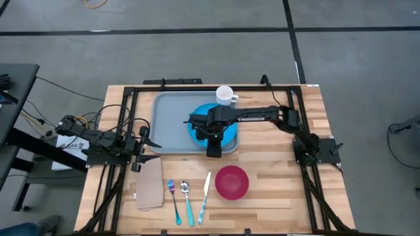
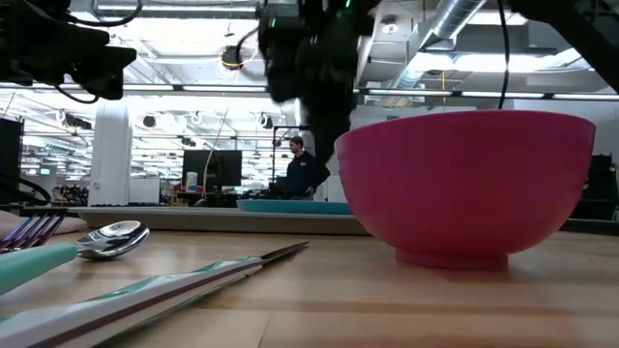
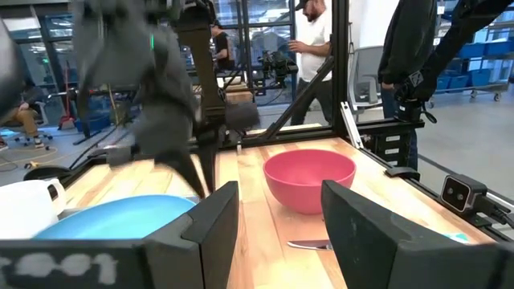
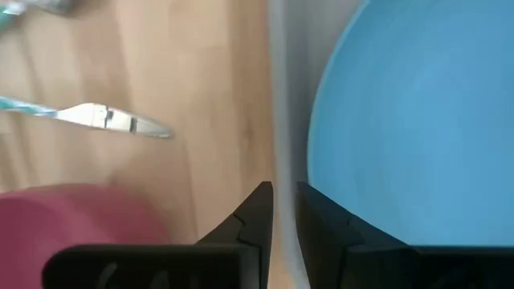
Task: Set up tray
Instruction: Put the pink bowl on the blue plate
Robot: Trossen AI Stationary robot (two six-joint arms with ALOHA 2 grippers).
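The light-grey tray lies flat at the table's far middle. The blue plate rests inside it against its right rim, and also shows in the right wrist view as plate. My right gripper reaches in from the right and points down over the tray's near rim, beside the plate's near edge. Its fingers stand almost together, with only a slit between them. My left gripper waits open off the tray's near-left corner, holding nothing. My right gripper comes from above, pointing down, and the tray's near rim shows in the slit between its fingers. The arm is blurred in the left wrist view, and I cannot tell whether the fingers touch the rim or the plate.
A white mug stands inside the tray's far-right corner. A pink bowl sits near the table's near edge, with knife, spoon and fork to its left, then the tan napkin. People stand in the room beyond.
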